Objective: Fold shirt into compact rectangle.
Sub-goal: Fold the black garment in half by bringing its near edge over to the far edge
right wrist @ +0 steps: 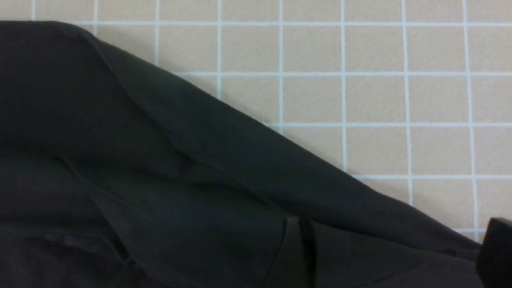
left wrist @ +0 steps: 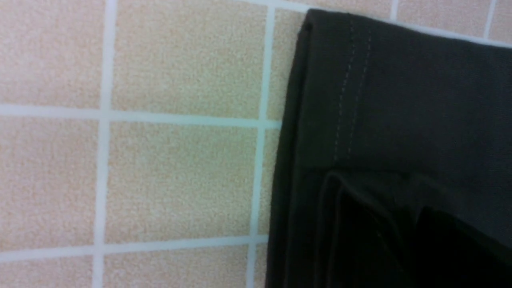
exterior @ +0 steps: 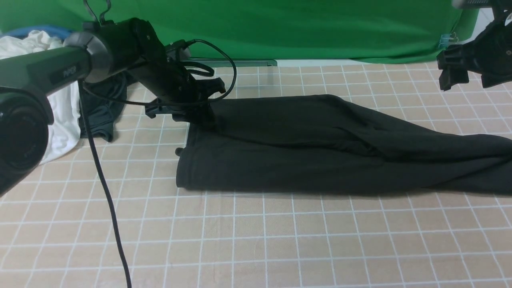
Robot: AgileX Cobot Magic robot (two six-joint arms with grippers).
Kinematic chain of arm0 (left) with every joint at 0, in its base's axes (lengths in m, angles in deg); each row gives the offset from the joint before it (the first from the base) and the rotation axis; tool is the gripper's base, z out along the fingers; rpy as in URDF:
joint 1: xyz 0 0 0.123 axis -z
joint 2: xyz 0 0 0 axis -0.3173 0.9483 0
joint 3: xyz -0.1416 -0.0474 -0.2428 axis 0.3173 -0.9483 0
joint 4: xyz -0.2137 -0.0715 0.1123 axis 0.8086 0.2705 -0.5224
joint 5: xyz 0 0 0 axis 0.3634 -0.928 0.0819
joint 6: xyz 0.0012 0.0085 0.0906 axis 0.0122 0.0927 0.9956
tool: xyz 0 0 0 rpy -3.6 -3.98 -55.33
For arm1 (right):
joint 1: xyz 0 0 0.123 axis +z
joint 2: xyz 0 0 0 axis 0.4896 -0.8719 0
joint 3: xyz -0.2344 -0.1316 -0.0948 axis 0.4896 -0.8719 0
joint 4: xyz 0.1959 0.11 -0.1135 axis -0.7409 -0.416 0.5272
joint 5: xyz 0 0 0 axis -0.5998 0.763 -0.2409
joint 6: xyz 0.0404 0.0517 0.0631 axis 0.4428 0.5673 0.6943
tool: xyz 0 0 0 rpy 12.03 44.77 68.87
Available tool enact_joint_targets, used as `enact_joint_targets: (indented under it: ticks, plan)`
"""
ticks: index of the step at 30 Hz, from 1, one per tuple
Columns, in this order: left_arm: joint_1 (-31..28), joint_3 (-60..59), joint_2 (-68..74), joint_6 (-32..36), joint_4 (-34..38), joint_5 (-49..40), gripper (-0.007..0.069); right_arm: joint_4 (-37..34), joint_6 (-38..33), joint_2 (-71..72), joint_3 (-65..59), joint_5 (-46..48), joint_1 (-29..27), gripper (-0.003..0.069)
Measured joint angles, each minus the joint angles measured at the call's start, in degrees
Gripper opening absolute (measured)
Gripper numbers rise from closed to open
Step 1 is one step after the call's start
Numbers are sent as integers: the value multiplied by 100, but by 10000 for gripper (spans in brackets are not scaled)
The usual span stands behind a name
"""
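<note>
The black shirt (exterior: 320, 148) lies on the checked tablecloth as a long folded band, running from a squared left end to the right edge of the front view. My left gripper (exterior: 200, 116) is down on the shirt's far left corner. There the left wrist view shows the stitched hem of the shirt (left wrist: 400, 100), and the fingers are lost in dark cloth. My right gripper (exterior: 466, 78) hangs open in the air above the right end and holds nothing. In the right wrist view one fingertip (right wrist: 496, 252) shows beside the rumpled shirt (right wrist: 160, 180).
A white garment (exterior: 60, 112) and a smaller dark grey-green garment (exterior: 102, 108) lie at the back left, behind the left arm. A black cable (exterior: 108, 200) hangs down from that arm across the near left. A green backdrop (exterior: 280, 24) closes the far edge.
</note>
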Motion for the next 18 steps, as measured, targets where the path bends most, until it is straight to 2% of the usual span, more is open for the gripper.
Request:
enact_joint_targets:
  ticks: [1, 3, 9, 12, 14, 18]
  plan:
    - [0, 0, -1, 15, 25, -13, 60, 15, 0, 0, 0, 0, 2, 579]
    - [-23, 0, -1, 59, 60, -33, 32, 49, 12, 0, 0, 0, 13, 579]
    - [-404, 379, -1, 72, 365, -417, 31, 63, 3, -17, 0, 0, 13, 579]
    - [-592, 603, -12, 72, 634, -545, 31, -44, -276, -85, 0, 32, 13, 568]
    - [-641, 673, -12, 72, 722, -548, 31, -158, -515, -141, 0, 40, 13, 535]
    - [-667, 698, 16, 79, 800, -462, 31, -556, -1134, -361, 0, 40, 73, 333]
